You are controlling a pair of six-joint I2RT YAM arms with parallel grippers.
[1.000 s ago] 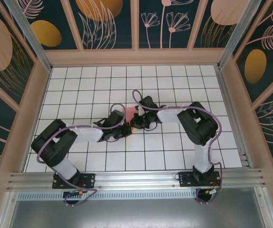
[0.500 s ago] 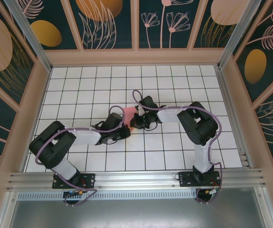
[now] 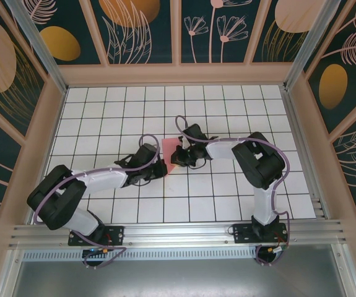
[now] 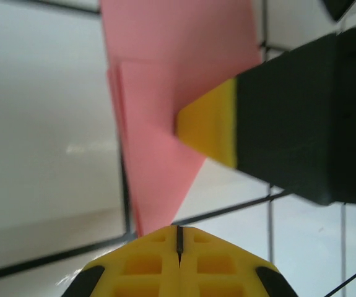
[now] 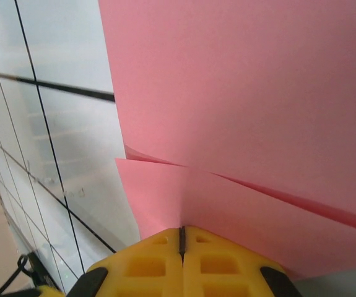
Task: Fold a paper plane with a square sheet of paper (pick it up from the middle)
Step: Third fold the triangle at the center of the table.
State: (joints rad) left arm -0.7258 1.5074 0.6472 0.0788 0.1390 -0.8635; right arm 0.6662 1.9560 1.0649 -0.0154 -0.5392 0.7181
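Now both are clenched: the right end effector (image 5: pixel 181 234) rests on the folded pink paper (image 4: pixel 165 93) at the middle of the counter (image 3: pixel 227 185). Its narrow point meets the tip of the left end effector (image 4: pixel 178 234), long axis running straight away.

The folded sheet of paper (image 3: pixel 169 147) lies mid-table (image 3: pixel 227 105), the left gripper (image 3: pixel 163 168) at its near tip and the right gripper (image 3: pixel 176 159) on its right side.

A white gridded table (image 3: pixel 103 111) is lying beneath me; floral wall panels (image 3: pixel 140 25) are standing beyond me, a metal rail (image 3: pixel 178 232) running behind.
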